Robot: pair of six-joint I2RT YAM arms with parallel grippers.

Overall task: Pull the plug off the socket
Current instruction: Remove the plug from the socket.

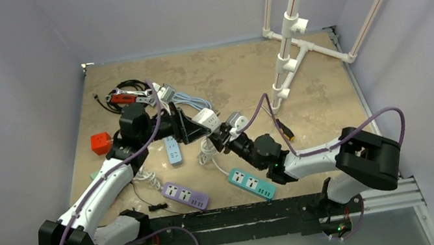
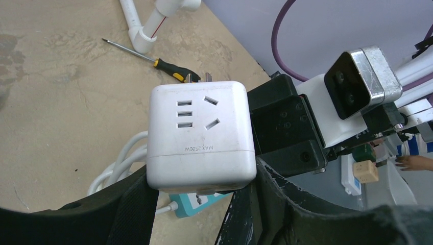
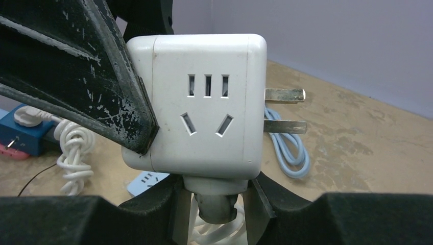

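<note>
The socket (image 1: pixel 206 119) is a white cube with slots on its faces and two metal prongs (image 3: pixel 284 109) sticking out of one side. It hangs above the table's middle, and my left gripper (image 2: pixel 201 178) is shut on it, one black finger on each side of its lower part (image 2: pixel 201 135). A round white plug (image 3: pixel 217 196) sits in the underside of the socket (image 3: pixel 204 107). My right gripper (image 3: pixel 217 204) is shut on the plug, its pads against the plug's collar on both sides. The plug's white cable drops away below.
Teal (image 1: pixel 252 183), purple (image 1: pixel 184 195) and light blue (image 1: pixel 173 150) power strips lie under and around the arms. A screwdriver (image 2: pixel 168 69) lies near the white pipe frame (image 1: pixel 292 31). A red block (image 1: pixel 101 143) and coiled cables (image 3: pixel 288 148) rest on the table.
</note>
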